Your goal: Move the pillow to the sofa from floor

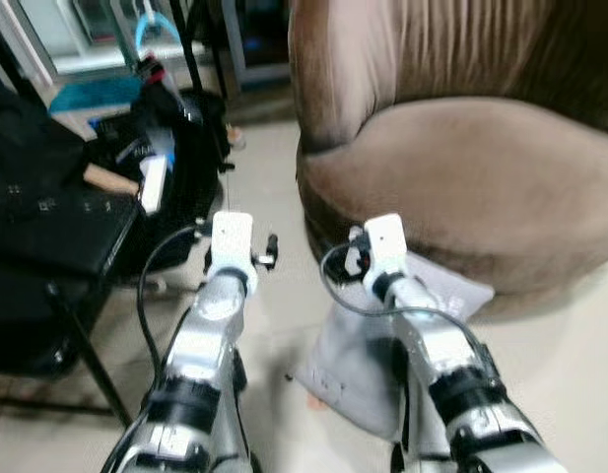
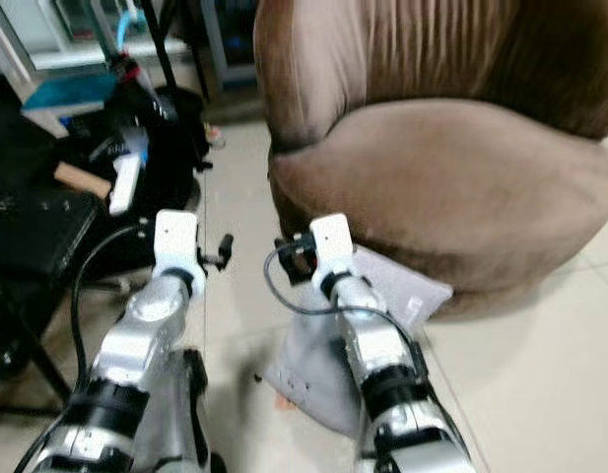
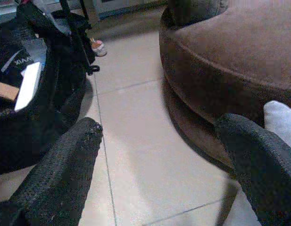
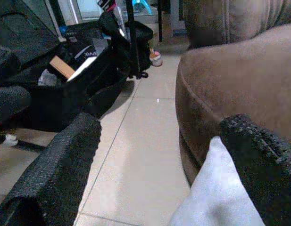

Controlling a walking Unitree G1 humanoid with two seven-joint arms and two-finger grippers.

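A grey pillow [image 1: 348, 367] lies on the tiled floor against the foot of the round brown sofa [image 1: 471, 177]. My right arm reaches out over it. In the right wrist view the right gripper [image 4: 159, 160] is open, and the pillow's pale corner [image 4: 213, 190] rises beside one finger [image 4: 261, 160], close to the sofa's base. My left gripper [image 3: 162, 157] is open too and hovers over bare tiles left of the sofa, with nothing between its fingers [image 3: 60, 169]. A bit of the pillow [image 3: 279, 117] peeks past its other finger.
An open black bag [image 1: 161, 163] with loose items sits on the floor at the left. Nearer me is a black case on a stand [image 1: 47, 232] with thin legs. A strip of bare tile [image 1: 259, 168] runs between bag and sofa.
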